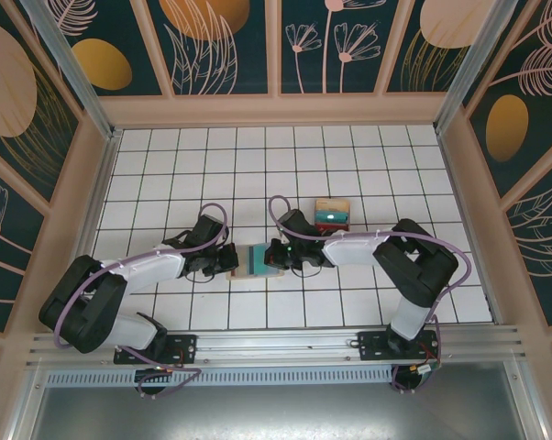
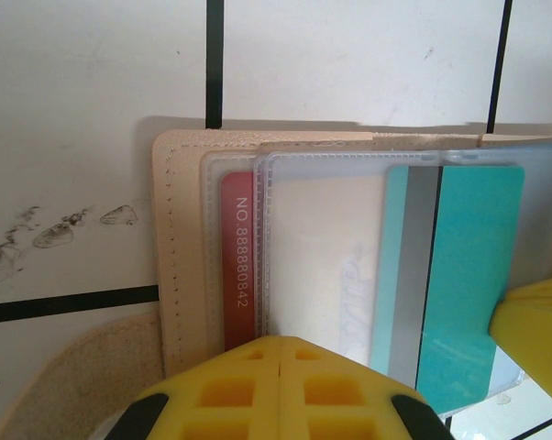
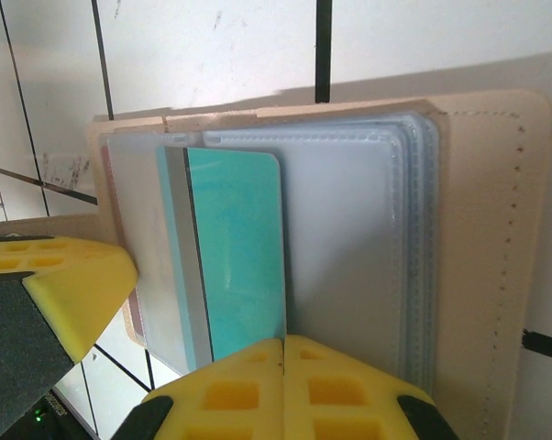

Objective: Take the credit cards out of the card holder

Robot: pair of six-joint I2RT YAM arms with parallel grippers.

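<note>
White tiled table point(image 1: 166, 165) with both jaw pairs clenched. The left gripper point(image 2: 283, 353) is at the stitched edge of the open card holder point(image 2: 180, 275), mid-table, and the right gripper point(image 3: 283, 353) is on its clear sleeves point(image 3: 349, 238) — a teal credit card point(image 2: 469, 275) lies across them, between the two.

We see the card holder point(image 1: 256, 259) lying flat on the tiled tabletop point(image 1: 166, 174), with the left pincer point(image 1: 230, 261) and right pincer point(image 1: 281, 254) at its opposite edges. A pile of coloured cards point(image 1: 331, 215) lies just beyond the right arm.
</note>
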